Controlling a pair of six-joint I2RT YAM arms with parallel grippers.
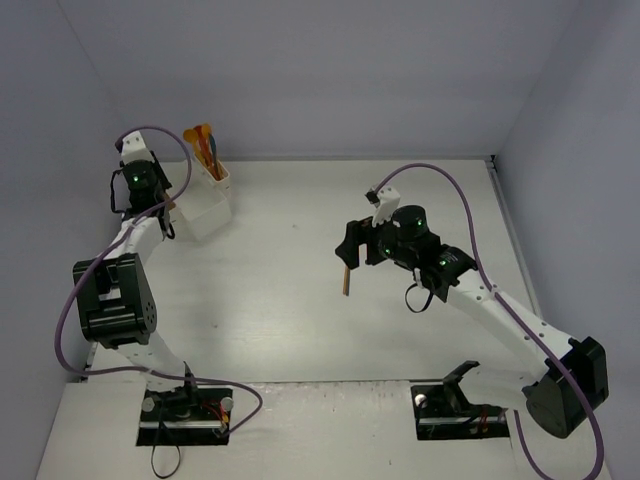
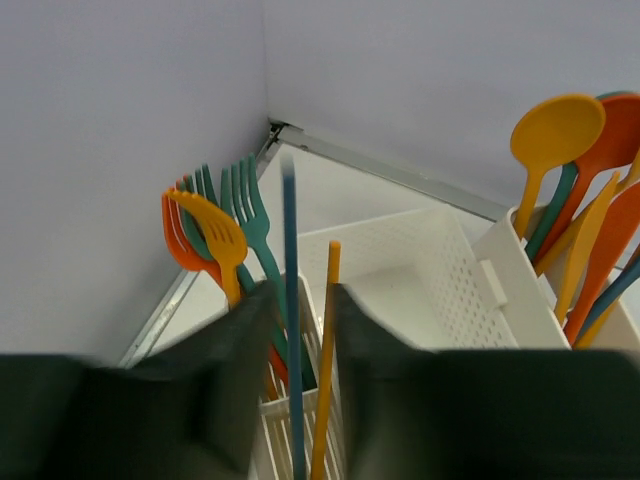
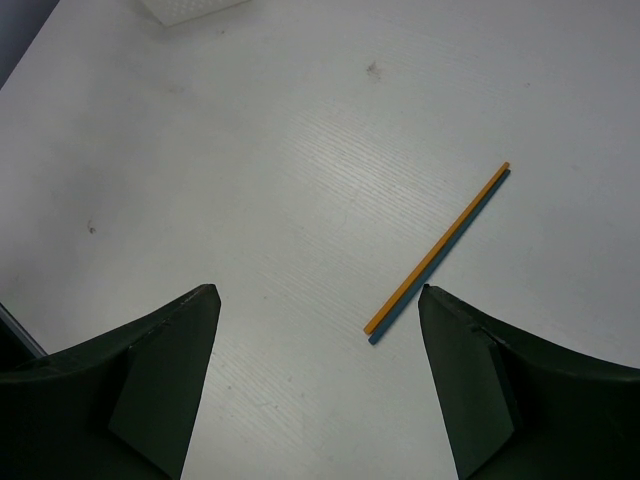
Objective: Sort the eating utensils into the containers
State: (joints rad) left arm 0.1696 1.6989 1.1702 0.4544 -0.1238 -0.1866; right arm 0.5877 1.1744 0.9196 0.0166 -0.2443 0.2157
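Note:
The white containers [image 1: 208, 208] stand at the back left, with orange and teal spoons [image 1: 203, 140] upright in the far bin. In the left wrist view, forks [image 2: 215, 235] fill the left bin and spoons [image 2: 560, 130] the right bin of the containers [image 2: 500, 290]; the middle bin holds nothing. My left gripper [image 2: 303, 290] is over the fork bin, beside the containers in the top view [image 1: 168, 212]. It is letting go of a blue utensil [image 2: 290, 300] and an orange utensil [image 2: 328, 320], both edge-on. My right gripper [image 3: 318, 295] is open above the table. An orange and a blue utensil [image 3: 440, 250] lie side by side partly under it, also seen from above [image 1: 347, 280].
The walls meet in a corner right behind the containers [image 2: 270, 120]. The table's back edge strip [image 2: 400, 175] runs along the wall. The right arm's cable [image 1: 450, 185] loops above the table on the right.

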